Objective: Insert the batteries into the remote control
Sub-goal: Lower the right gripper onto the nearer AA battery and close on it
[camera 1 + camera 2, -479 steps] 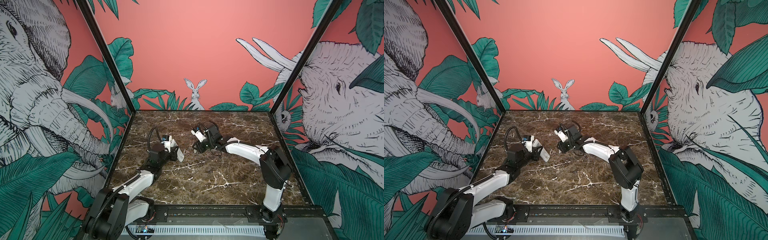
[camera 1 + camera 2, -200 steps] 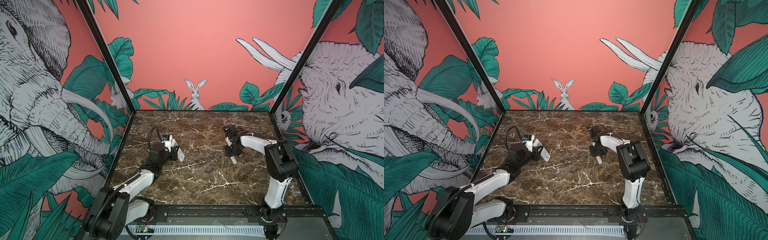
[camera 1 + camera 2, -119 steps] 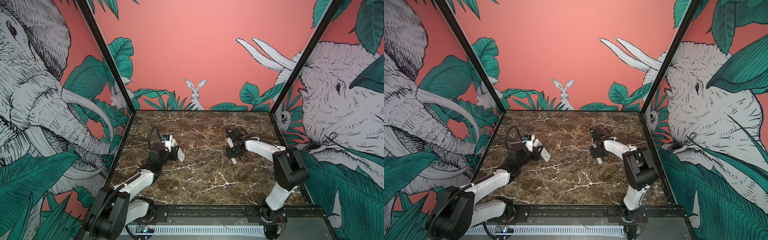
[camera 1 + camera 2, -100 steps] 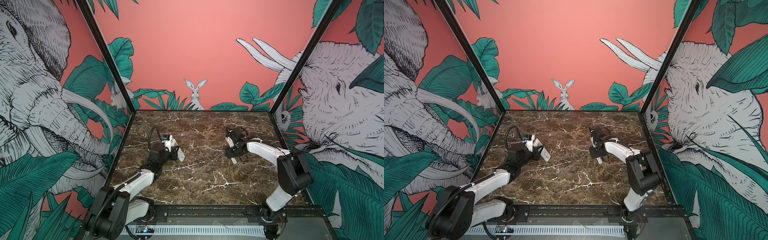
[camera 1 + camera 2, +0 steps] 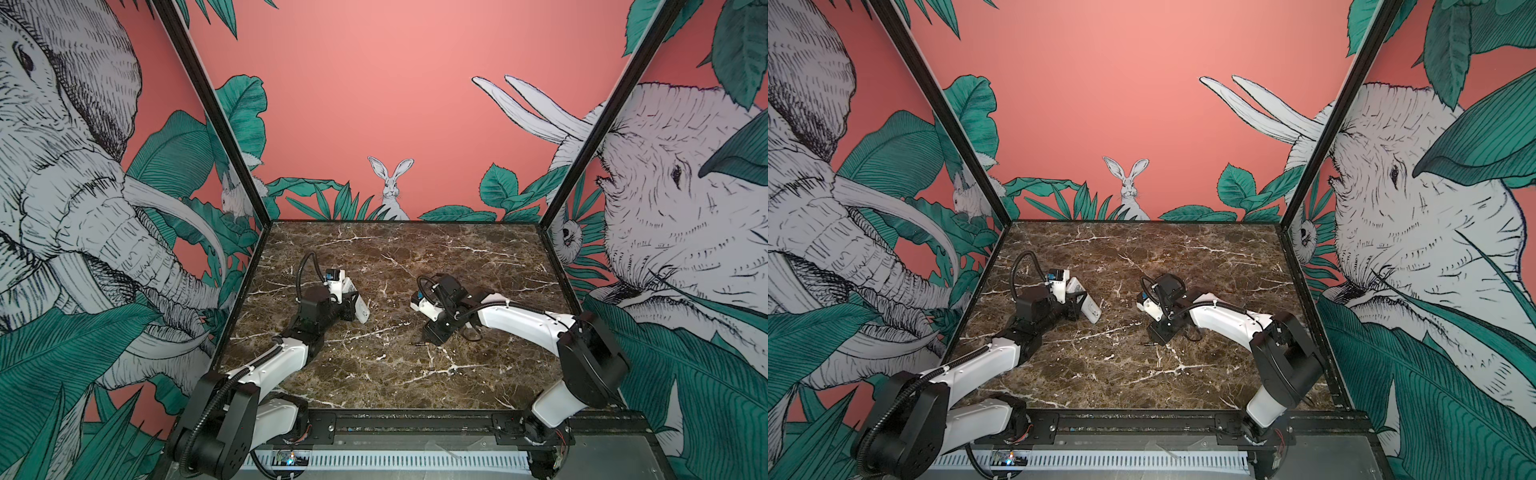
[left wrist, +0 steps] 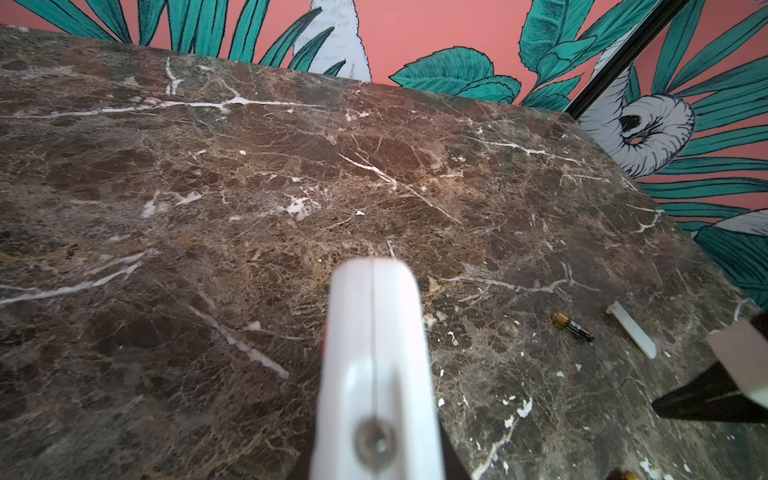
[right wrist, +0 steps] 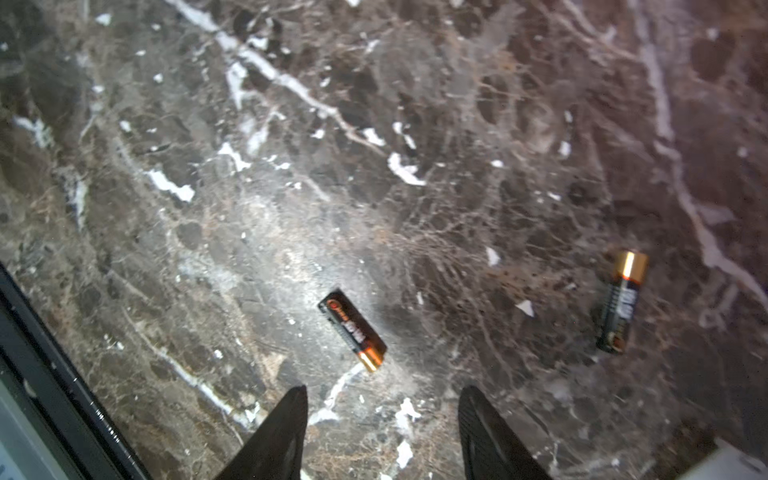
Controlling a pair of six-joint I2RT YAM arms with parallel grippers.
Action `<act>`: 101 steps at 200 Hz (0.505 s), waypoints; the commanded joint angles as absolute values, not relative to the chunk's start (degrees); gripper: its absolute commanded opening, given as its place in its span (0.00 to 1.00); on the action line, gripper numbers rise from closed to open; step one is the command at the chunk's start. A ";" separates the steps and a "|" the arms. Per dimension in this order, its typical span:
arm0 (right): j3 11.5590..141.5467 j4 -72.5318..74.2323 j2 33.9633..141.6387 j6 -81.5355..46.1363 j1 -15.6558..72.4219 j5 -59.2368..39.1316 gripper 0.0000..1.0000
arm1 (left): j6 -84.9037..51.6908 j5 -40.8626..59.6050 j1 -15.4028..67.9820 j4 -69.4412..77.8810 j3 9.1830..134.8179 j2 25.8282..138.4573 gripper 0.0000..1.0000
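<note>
Your left gripper point(image 5: 353, 305) is clenching its jaws on the long slim white plastic remote control point(image 5: 360, 307), lifting it off the brown marble desk point(image 5: 395, 374). Your right gripper point(image 7: 382, 432) is hanging released (jaws apart) over two small black, copper-tipped batteries point(image 7: 353, 330) lying on the desk, well apart.

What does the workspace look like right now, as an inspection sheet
Surface: brown marble table, some white flecks.
Job's things: remote held off the table; two batteries lying loose, apart.
Clutter: white cover lying near one battery.
Grippers: left gripper shut on remote; right gripper open, empty, above the batteries.
Cables: black loops on both wrists, clear of the table.
Surroundings: jungle mural walls.
</note>
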State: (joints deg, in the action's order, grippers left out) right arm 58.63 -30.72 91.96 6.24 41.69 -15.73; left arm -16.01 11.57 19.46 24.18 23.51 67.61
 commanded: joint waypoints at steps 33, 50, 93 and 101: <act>57.52 -31.38 94.68 16.42 44.62 -14.36 0.60 | -15.84 13.44 19.35 21.71 24.25 67.88 0.00; 57.80 -31.63 95.68 17.82 45.30 -13.14 0.58 | -15.91 13.57 19.33 21.58 24.31 67.89 0.00; 58.33 -32.26 97.76 20.28 46.15 -11.39 0.50 | -15.70 13.45 19.34 20.92 24.78 67.98 0.00; 58.50 -32.27 98.09 20.50 46.26 -11.06 0.49 | -15.73 13.45 19.34 20.85 24.74 68.03 0.00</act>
